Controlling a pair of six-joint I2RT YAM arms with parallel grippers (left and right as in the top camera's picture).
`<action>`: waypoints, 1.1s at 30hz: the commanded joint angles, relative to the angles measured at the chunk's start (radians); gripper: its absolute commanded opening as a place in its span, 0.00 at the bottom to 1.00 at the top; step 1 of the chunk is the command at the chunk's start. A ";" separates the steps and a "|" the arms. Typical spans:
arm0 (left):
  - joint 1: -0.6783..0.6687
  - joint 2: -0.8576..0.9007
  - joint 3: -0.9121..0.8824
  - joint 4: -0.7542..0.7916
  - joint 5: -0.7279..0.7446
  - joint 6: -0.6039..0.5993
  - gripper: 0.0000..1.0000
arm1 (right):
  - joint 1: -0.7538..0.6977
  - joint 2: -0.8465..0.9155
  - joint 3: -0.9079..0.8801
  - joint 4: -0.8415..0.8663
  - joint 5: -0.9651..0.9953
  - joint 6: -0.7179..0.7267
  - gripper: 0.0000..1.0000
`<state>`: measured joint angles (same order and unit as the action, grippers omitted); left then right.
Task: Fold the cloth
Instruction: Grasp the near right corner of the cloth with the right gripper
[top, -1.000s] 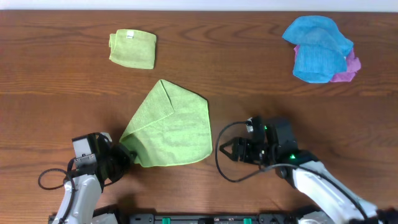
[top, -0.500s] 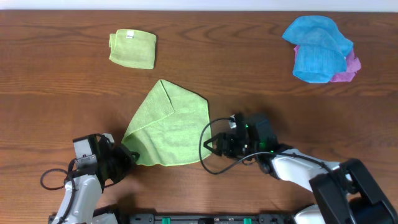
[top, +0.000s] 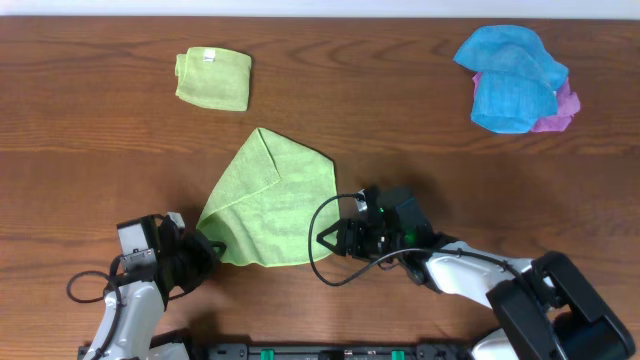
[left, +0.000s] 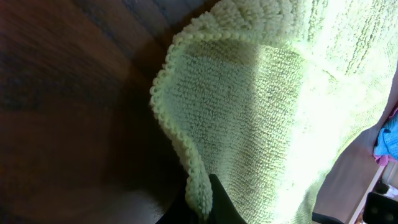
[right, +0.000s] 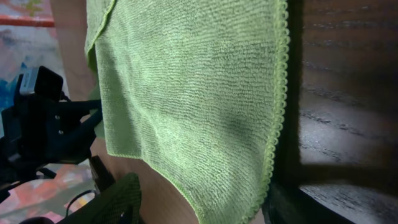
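Folding stage: corner pickup; the fold itself is not yet made.
Workpiece location: the green cloth (top: 280, 205) lies mid-table (top: 420, 150) toward the near edge, with one flap turned over along its left side.
Left tool: the left gripper (top: 200, 252) is clamped on the near-left corner.
Right tool: the right gripper (top: 328, 240) has its jaws apart, straddling the near-right hem.
Change: within the last second the right gripper has travelled left up to the hem.
Consequence: both near corners are probably within grasp, and closing on the hem looks to be next.
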<state>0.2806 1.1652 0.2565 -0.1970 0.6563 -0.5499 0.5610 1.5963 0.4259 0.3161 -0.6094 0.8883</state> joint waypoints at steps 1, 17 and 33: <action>0.001 0.006 -0.004 0.004 0.027 0.012 0.06 | 0.016 0.044 -0.031 -0.034 0.121 0.017 0.62; 0.001 0.006 -0.003 0.026 0.075 0.012 0.06 | 0.017 0.159 -0.030 0.072 0.134 0.034 0.22; 0.000 0.005 0.189 0.104 0.269 -0.043 0.06 | -0.113 -0.142 -0.023 0.229 -0.001 0.032 0.01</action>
<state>0.2806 1.1694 0.3698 -0.0986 0.8654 -0.5663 0.4667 1.5555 0.4030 0.5407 -0.5812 0.9176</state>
